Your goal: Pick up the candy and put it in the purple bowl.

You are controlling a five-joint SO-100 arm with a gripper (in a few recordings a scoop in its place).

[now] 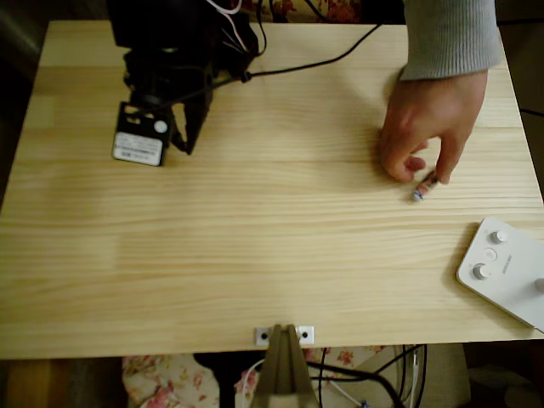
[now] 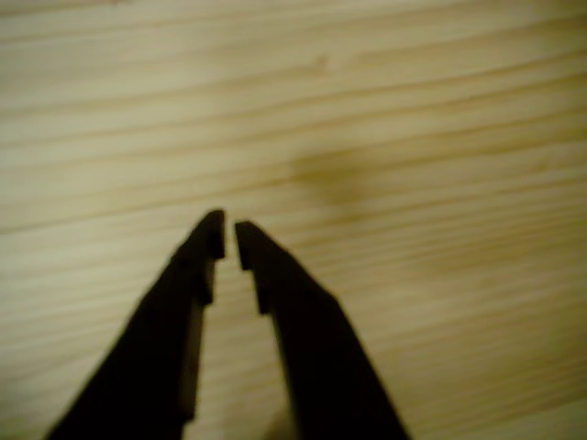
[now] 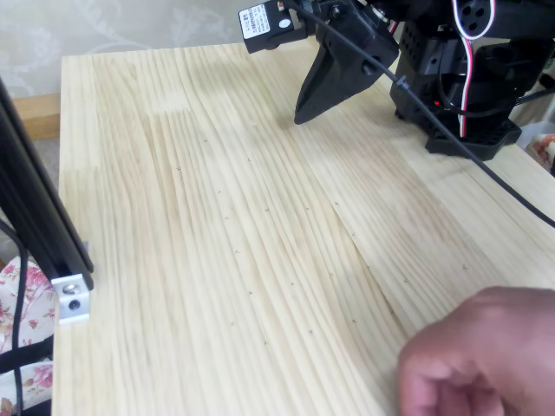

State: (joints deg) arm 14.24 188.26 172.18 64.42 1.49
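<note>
The candy [image 1: 423,186] is a tiny wrapped sweet lying on the wooden table [image 1: 255,255] at the right, and a person's hand [image 1: 429,127] has its fingertips on it. That hand [image 3: 486,364] also fills the near right corner of the fixed view. My black gripper [image 1: 184,144] hangs at the table's far left in the overhead view, far from the candy. Its fingers [image 2: 206,247] are nearly together, with nothing between them. In the fixed view the gripper [image 3: 300,116] points down just above the wood. The purple bowl is out of view.
A white device with knobs [image 1: 506,268] lies at the right edge of the table. A black cable [image 1: 323,59] runs across the far side from the arm's base. A metal bracket [image 1: 285,335] sits at the near edge.
</note>
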